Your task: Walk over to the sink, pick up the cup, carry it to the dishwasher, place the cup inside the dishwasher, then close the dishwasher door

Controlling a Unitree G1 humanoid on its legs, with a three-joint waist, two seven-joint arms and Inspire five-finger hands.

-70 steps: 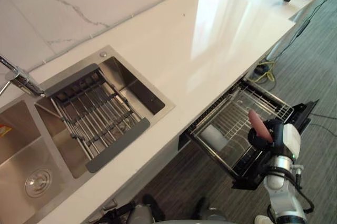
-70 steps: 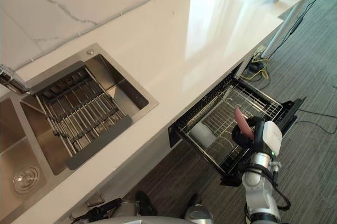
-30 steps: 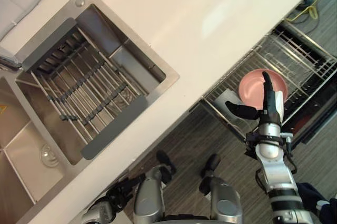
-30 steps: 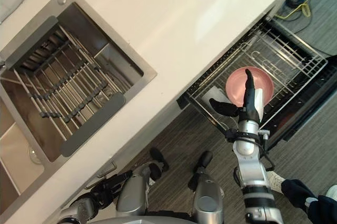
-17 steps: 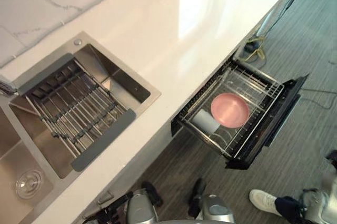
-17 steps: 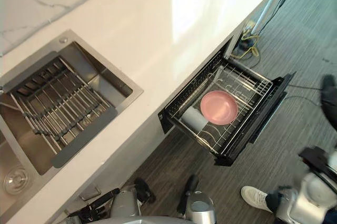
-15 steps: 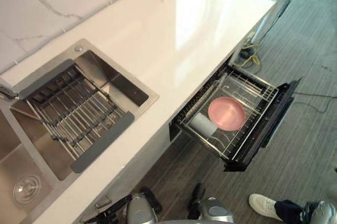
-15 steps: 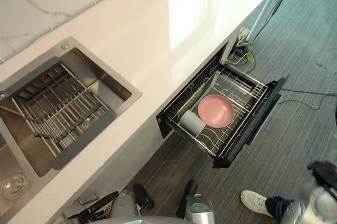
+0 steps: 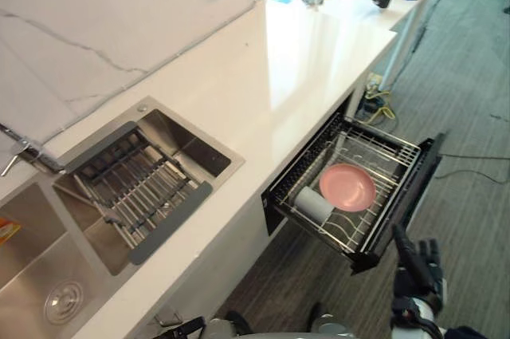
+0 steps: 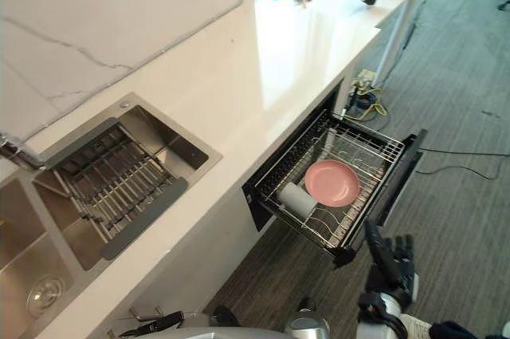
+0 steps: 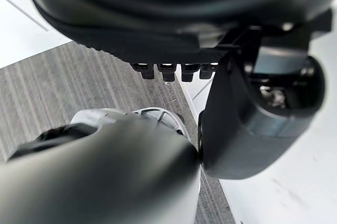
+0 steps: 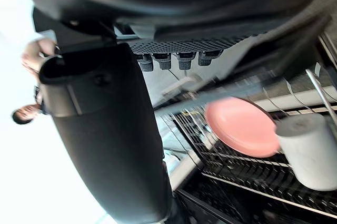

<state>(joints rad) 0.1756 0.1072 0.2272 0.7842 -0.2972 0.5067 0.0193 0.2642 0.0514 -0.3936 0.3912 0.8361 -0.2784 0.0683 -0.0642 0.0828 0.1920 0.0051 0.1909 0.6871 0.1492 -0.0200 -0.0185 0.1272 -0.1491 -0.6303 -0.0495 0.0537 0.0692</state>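
Cup (image 9: 312,204) lies on its side in the rack (image 9: 388,146) of the dishwasher (image 9: 416,187), just beside a pink plate (image 9: 347,187). We judge the placing done. The dishwasher stands pulled open. Right hand (image 9: 414,269) hovers near the dishwasher's front corner, fingers straight, holding nothing. We read it as poised to push the front shut. Left hand (image 11: 174,8) shows over the floor (image 11: 79,87), its fingers spread open.

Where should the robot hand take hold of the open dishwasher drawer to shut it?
The dark front panel, near its middle, from the room side: it stands upright facing the right robot hand, so flat fingers should push it in.
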